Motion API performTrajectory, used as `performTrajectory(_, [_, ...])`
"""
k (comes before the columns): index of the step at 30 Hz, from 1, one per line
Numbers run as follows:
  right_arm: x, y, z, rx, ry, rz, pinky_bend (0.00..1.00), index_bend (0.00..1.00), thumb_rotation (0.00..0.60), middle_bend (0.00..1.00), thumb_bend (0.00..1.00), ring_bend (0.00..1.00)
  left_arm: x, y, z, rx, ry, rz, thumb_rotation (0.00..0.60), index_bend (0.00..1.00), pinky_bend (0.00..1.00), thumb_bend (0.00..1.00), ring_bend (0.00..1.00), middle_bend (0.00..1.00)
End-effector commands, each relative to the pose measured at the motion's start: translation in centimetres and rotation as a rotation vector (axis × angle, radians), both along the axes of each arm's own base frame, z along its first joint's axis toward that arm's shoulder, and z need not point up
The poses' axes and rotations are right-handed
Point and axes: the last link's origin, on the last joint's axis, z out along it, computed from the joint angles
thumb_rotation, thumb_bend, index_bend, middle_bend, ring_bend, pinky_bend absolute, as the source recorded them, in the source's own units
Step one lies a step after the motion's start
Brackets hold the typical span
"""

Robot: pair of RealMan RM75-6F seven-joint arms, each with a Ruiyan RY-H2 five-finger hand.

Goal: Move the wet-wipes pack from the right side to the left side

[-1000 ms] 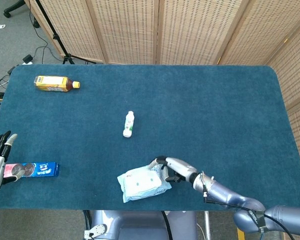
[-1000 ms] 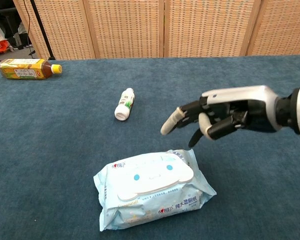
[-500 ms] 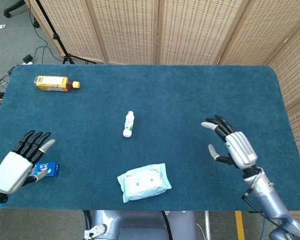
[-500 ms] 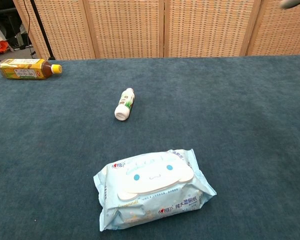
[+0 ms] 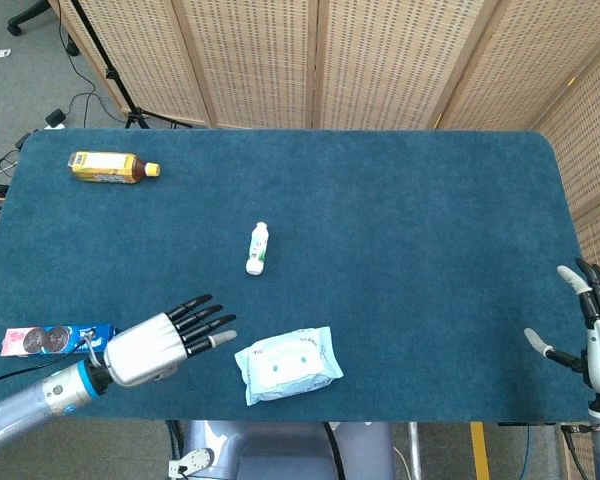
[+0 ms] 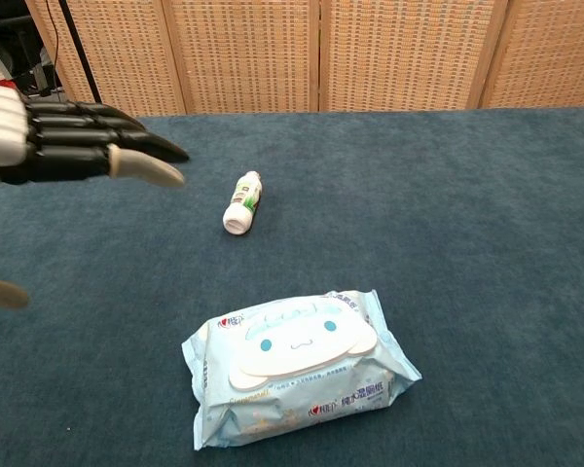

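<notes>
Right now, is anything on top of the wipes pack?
No. The wet-wipes pack lies bare, lid up. The left hand is beside it, not touching. What's underneath is hidden.

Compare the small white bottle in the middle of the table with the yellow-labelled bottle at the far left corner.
The small white bottle is smaller and slimmer than the yellow-labelled bottle. The white one has a green label band; the other is amber with a yellow label and yellow cap. The white one lies along the table's depth near the centre; the yellow-labelled one lies crosswise, cap pointing right. Both lie on their sides on the blue table, untouched by either hand.
</notes>
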Motion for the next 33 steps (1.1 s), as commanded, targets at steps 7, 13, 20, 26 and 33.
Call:
performTrajectory(7, [-1.4,-0.1,1.3,-0.047,-0.01,-0.078,0.07,0.15,0.6,0.07,0.12,0.0,10.1,-0.3,-4.4,-0.221,0.171,-0.12,0.6,0.1,0.0,0.0,0.0,0.0])
performTrajectory(13, [-1.8,-0.3,1.7,-0.052,-0.024,-0.083,0.06,0.15,0.6,0.07,0.13,0.0,13.1,-0.1,-8.0,-0.246,0.177,-0.186,0.6,0.12,0.0,0.0,0.0,0.0])
performTrajectory(20, [-2.0,-0.5,1.7,-0.038,-0.026,-0.09,0.06,0.15,0.6,0.07,0.13,0.0,14.4,-0.1,-11.5,-0.266,0.191,-0.204,0.6,0.11,0.0,0.21,0.0,0.0])
performTrajectory(26, [-2.0,-0.5,1.7,-0.037,-0.031,-0.087,0.05,0.15,0.6,0.07,0.13,0.0,15.0,-0.1,-13.1,-0.288,0.191,-0.178,0.6,0.06,0.0,0.51,0.0,0.0])
performTrajectory(33, [-1.8,-0.4,1.6,-0.031,-0.034,-0.082,0.05,0.15,0.6,0.07,0.13,0.0,15.3,-0.1,-15.4,-0.328,0.19,-0.115,0.6,0.06,0.0,0.51,0.0,0.0])
